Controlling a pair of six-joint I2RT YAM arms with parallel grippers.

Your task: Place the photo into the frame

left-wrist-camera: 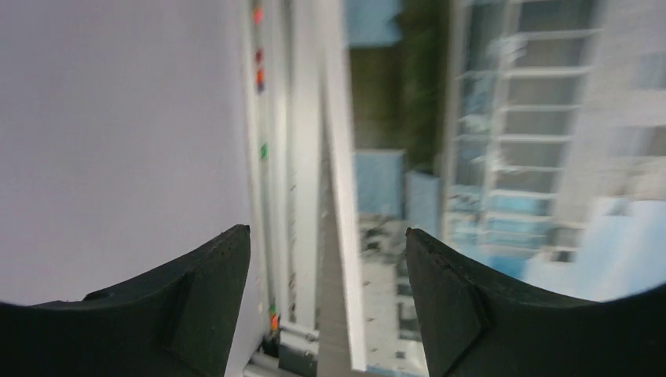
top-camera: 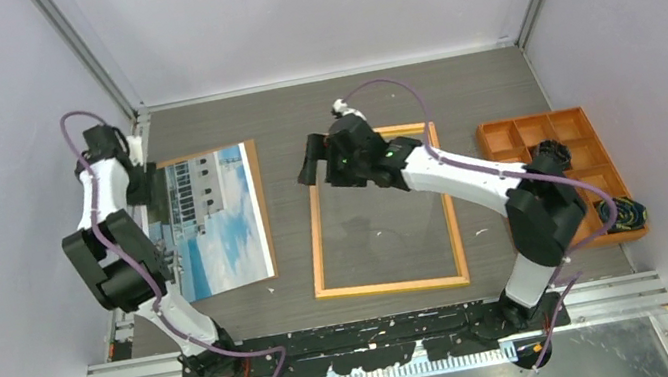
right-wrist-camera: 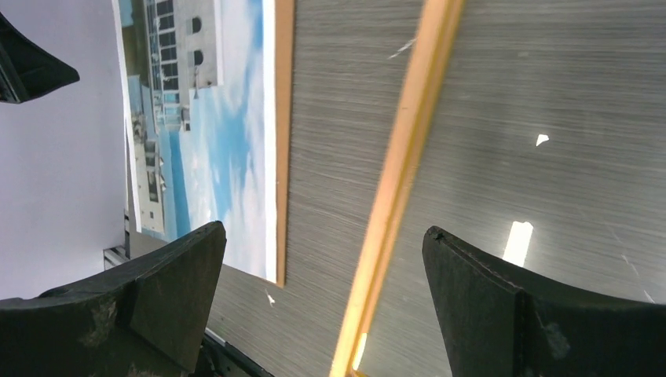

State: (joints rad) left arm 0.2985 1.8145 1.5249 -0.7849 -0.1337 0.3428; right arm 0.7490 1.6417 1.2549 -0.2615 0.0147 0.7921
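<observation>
Left claw (left-wrist-camera: 326, 236) is straddling the photo (top-camera: 213, 218) at its outer edge, jaws apart, nothing pinched yet; photo is lying on the table (top-camera: 296, 296). Right claw (right-wrist-camera: 323, 228) is hovering spread wide, the frame (top-camera: 391, 286) rail passing just beneath. Print is looking light, floppy and crease-prone, so a gentle pinch at that edge seems best.

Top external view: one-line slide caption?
Left gripper open at the photo's left edge, right gripper open over the frame's left rail; photo not yet framed.
</observation>
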